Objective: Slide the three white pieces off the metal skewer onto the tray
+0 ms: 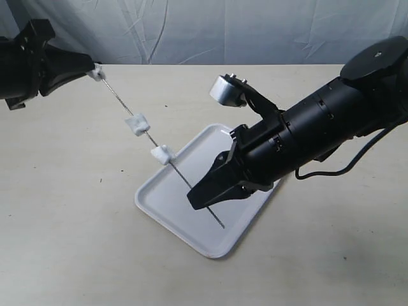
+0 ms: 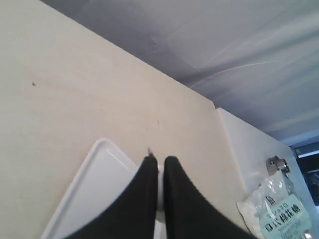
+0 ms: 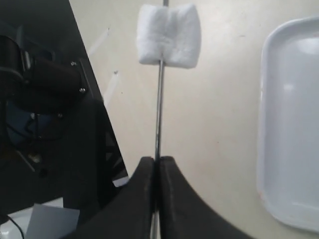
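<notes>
Only exterior shows three white pieces (image 1: 138, 123).

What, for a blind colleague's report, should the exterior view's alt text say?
A metal skewer carrying three white pieces slants down over a white tray on a beige table. The right end effector grips it near its lower end; the left end effector pinches the uppermost piece.

Soft, bright, even light leaves faint shadows on the pale desk (image 1: 64, 223). The glossy white rectangular tray (image 1: 167, 203) shows mild sheen. The right pincer's black fingers (image 3: 142, 199) look slightly blurred up close.
</notes>
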{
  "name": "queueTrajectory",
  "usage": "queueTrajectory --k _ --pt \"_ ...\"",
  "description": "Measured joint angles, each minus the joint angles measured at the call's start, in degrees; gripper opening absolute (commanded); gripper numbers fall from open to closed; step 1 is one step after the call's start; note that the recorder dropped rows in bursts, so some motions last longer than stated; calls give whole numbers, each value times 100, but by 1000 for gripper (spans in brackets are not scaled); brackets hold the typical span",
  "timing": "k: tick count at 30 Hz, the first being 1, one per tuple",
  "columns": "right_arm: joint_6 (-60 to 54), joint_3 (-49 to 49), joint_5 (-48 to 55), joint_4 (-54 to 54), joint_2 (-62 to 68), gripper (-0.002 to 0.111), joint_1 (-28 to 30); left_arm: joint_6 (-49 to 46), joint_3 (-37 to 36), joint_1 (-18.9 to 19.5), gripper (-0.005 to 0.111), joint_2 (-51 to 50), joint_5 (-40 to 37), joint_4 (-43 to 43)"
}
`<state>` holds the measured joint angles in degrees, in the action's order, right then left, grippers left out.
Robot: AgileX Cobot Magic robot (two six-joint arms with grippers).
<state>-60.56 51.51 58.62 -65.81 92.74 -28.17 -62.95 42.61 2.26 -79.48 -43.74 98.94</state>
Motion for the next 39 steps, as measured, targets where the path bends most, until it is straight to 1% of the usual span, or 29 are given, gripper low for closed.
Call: queueTrajectory --k 4,9,11,14,15,16,18,20,21,22,25,27,28,30,31,32,35,37,39 --pt "274 0 51 512 0 -1 0 0 251 0 0 0 433 0" --pt "915 0 114 1324 0 -1 0 0 393 0 0 -2 1215 12" --pt "1453 0 -305 1841 -49 -1 0 139 386 0 0 -41 1021 -10" --pt "2247 0 -1386 2624 -189 -1 0 523 409 -113 0 -218 139 -305" --pt "2530 0 -1791 2888 -241 -1 0 578 409 -201 0 -297 -91 -425" --pt "2748 0 -2123 3084 -288 -1 0 647 409 -395 0 -379 -345 -648" --pt "2996 37 -2478 3304 -352 -1 0 787 409 -789 0 -522 -442 -1046" --pt "3116 116 -2538 3370 -376 -1 0 935 409 -1305 0 -698 -196 -1448" --pt "3142 150 -2524 3370 -384 -1 0 963 397 -1514 0 -778 -45 -1545" --pt "3158 192 -2473 3379 -384 -1 0 990 387 -1815 0 -909 202 -1637" --pt "3185 258 -2339 3379 -384 -1 0 1019 346 -2348 4 -1266 663 -1698" --pt "3196 272 -2302 3379 -384 -1 0 1019 337 -2508 14 -1490 850 -1688" --pt "3196 272 -2285 3393 -384 -1 0 1019 337 -2521 19 -1578 915 -1669" --pt "3209 272 -2244 3473 -384 -1 0 1019 337 -2533 35 -1695 1023 -1603" --pt "3209 272 -2243 3507 -384 -1 0 1019 337 -2533 40 -1723 1071 -1552" --pt "3209 272 -2228 3546 -384 -1 0 974 337 -2533 43 -1733 1087 -1496" --pt "3251 272 -2219 3688 -384 -1 0 641 400 -2557 43 -1745 1111 -999" --pt "3293 272 -2219 3754 -384 -1 0 197 475 -2557 40 -1745 1085 -423" --pt "3306 272 -2207 3781 -389 -1 0 -18 582 -2557 37 -1720 1028 -150"
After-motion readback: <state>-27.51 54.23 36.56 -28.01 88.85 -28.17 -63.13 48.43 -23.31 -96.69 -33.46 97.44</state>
